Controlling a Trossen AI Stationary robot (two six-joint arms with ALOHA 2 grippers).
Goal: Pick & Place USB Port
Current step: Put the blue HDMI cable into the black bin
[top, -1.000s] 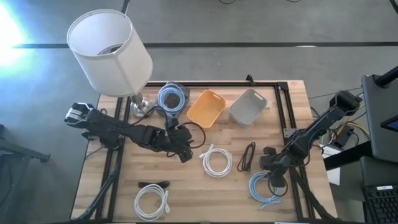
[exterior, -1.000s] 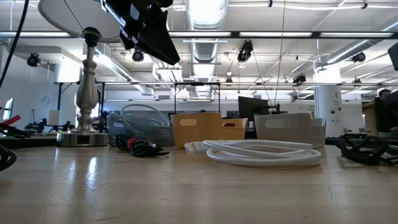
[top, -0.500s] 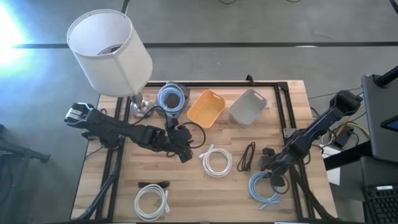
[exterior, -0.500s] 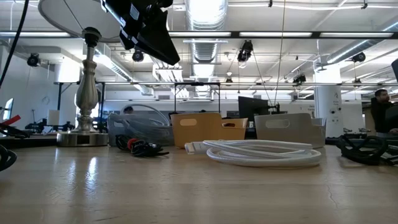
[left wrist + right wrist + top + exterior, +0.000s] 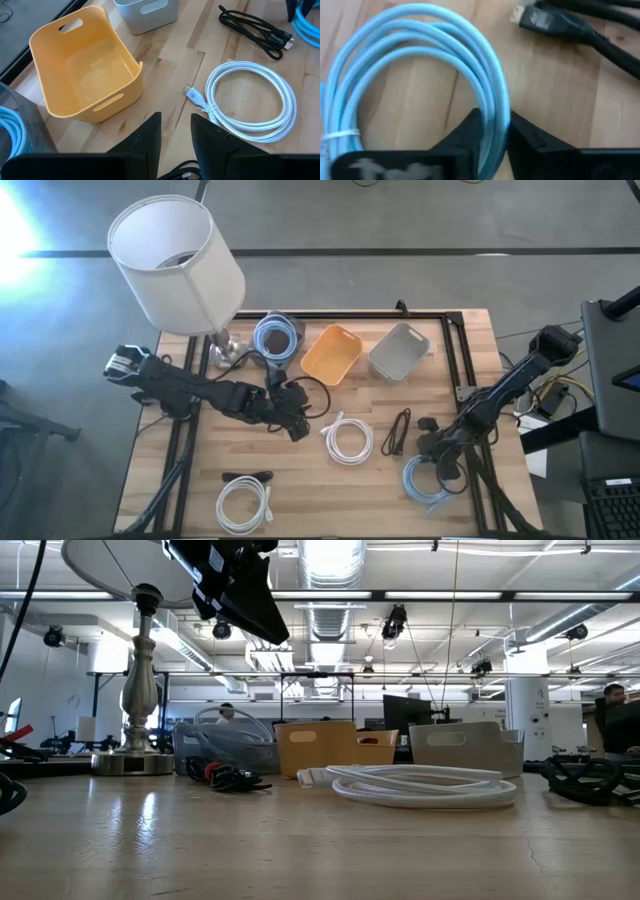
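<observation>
Right claw was clamped on the light-blue cable coil on the desk — left claw was held narrow, empty, above the bare table near the yellow bin.

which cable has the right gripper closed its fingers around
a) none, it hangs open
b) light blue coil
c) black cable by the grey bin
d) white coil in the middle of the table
b: in the right wrist view the right gripper has its fingers pinched on a strand of the light blue coil.
</observation>
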